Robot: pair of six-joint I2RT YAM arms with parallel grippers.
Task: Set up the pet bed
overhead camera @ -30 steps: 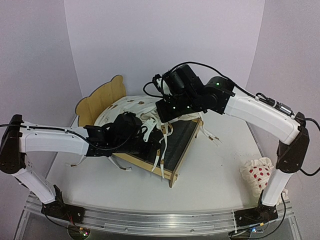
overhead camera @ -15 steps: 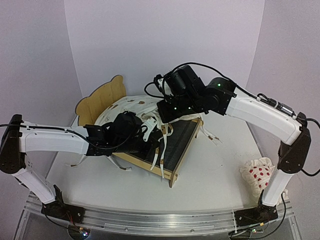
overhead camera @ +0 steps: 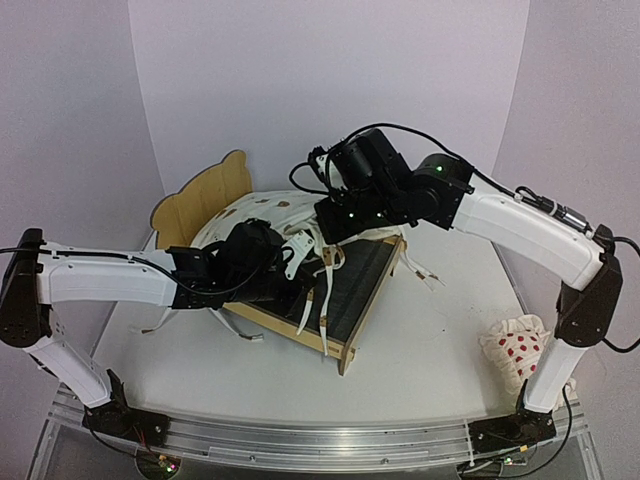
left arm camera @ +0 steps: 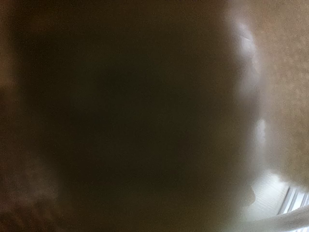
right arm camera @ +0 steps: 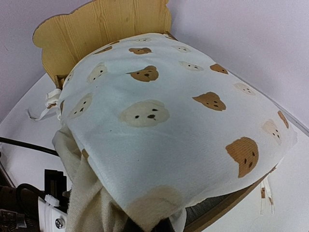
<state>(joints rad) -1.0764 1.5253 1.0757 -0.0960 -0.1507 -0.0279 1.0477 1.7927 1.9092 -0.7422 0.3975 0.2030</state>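
While we drape the cushion (right arm camera: 159,121) over the pet bed (overhead camera: 355,290), mid-way across the bench (overhead camera: 430,350), right fingers (overhead camera: 323,230) pinch its fabric and left fingers (overhead camera: 291,262) are closed — hold unclear. Next we should tug it flat toward the near-right end.

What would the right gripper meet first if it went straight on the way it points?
The bear-print cushion, which fills the right wrist view just ahead of the right gripper and seems bunched at it. The pet bed headboard stands behind it; depth is unclear.

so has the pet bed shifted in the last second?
No. The pet bed sits where it was: its near corner keeps the same spot on the table.
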